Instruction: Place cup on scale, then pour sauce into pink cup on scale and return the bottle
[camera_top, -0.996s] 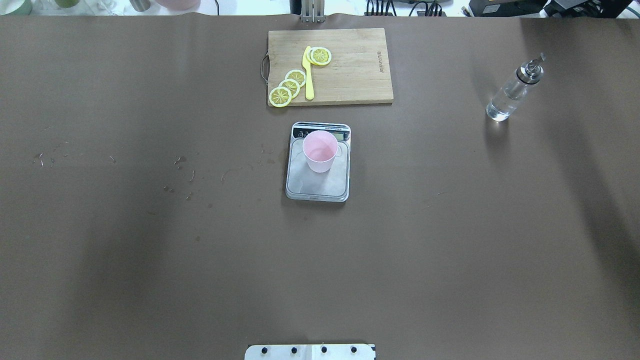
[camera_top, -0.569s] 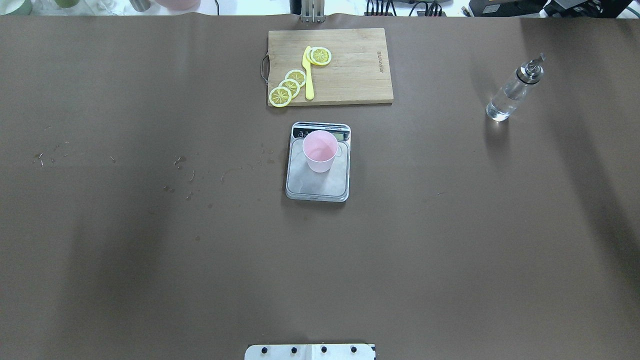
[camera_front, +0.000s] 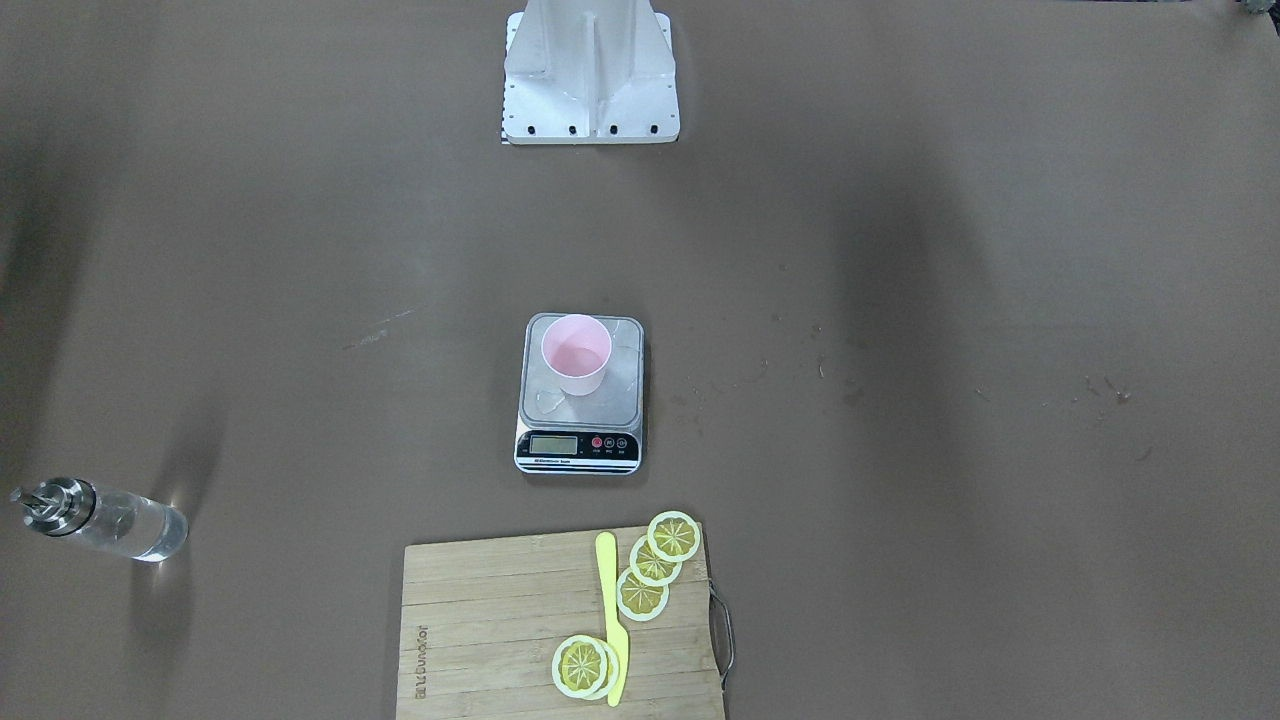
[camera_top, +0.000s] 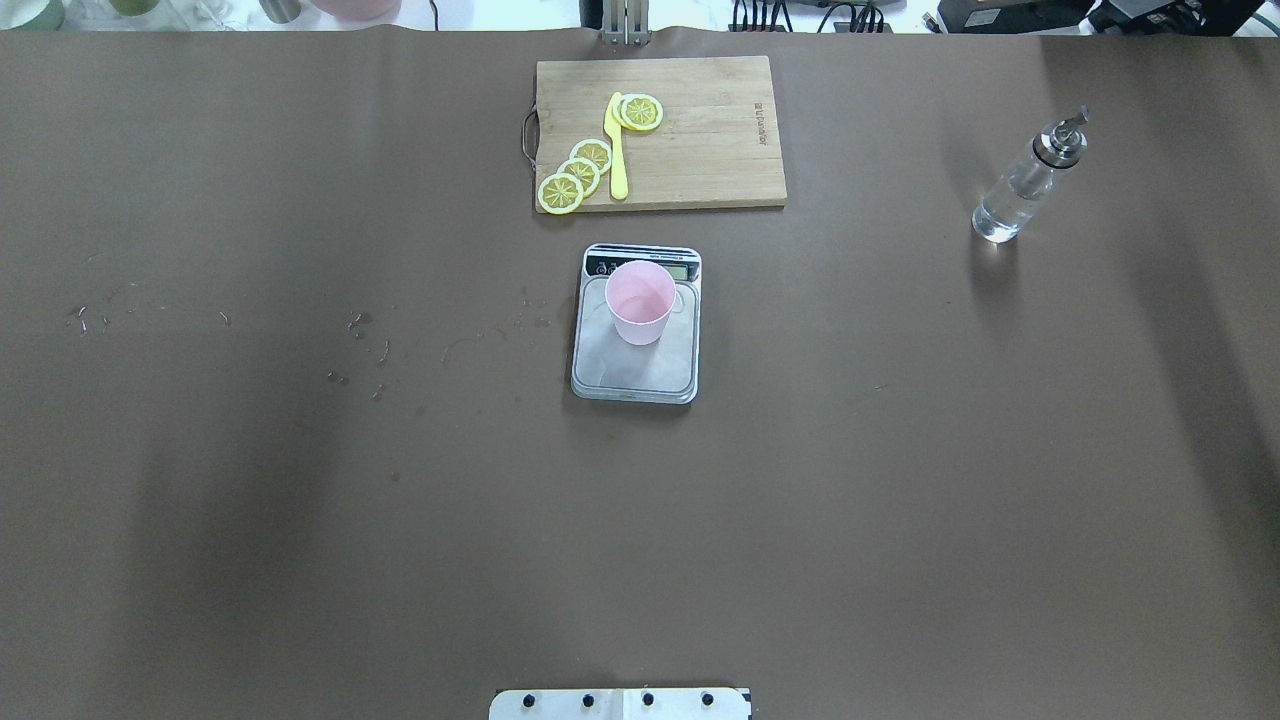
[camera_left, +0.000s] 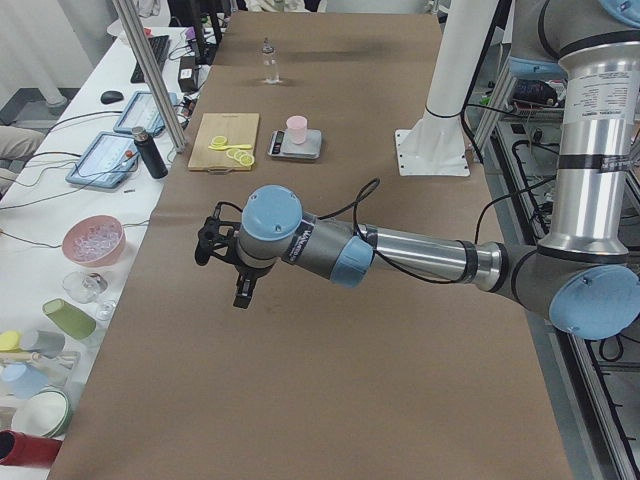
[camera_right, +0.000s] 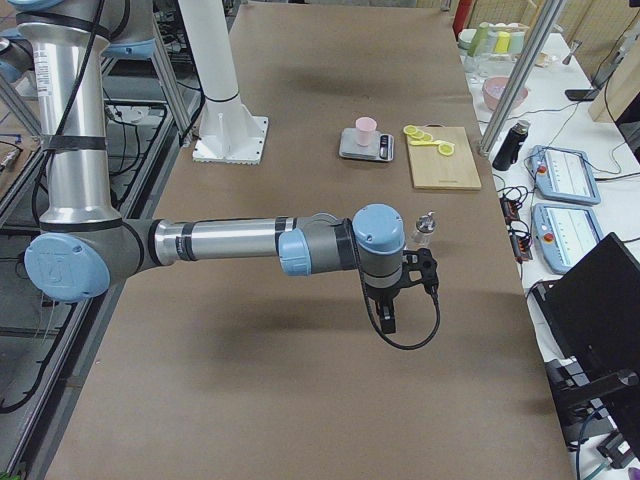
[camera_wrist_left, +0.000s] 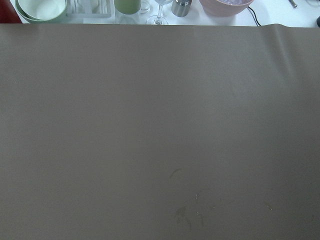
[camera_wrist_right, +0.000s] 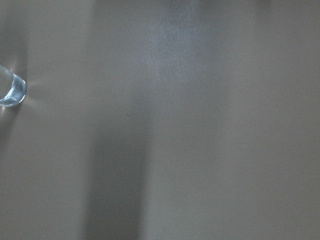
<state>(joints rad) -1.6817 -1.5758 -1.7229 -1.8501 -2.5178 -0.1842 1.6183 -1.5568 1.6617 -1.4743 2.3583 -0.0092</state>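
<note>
Cup (camera_top: 640, 301) is standing upright on the scale (camera_top: 634, 372), toward the display end of the steel platform and inside its edges; can't tell if any liquid is in it. Scale is lying mid-table with its display strip facing the board (camera_top: 700, 150), near it but apart. Bottle (camera_top: 1022, 185) is standing upright on the table (camera_top: 900, 500), far out on the robot's right and well apart from scale and board, with its silver spout cap on top. Clear sauce (camera_top: 998, 218) is showing through the glass, level hard to read. On the board a yellow knife (camera_top: 616, 150) is lying between lemon slices (camera_top: 578, 172): three overlapping on the handle side, more on the knife's other side. Both arms are showing only in the side views. Left gripper (camera_left: 243, 296) is hanging over bare table, pointing down, well apart from the scale; can't tell whether its fingers are apart or together. Right gripper (camera_right: 388, 322) is hanging over bare table near the bottle, pointing down; can't tell its finger state either. Right wrist view is catching only the bottle's base at its left edge. Left wrist view is showing bare table, with bowls (camera_wrist_left: 41, 9) and glassware sitting beyond its far edge.
</note>
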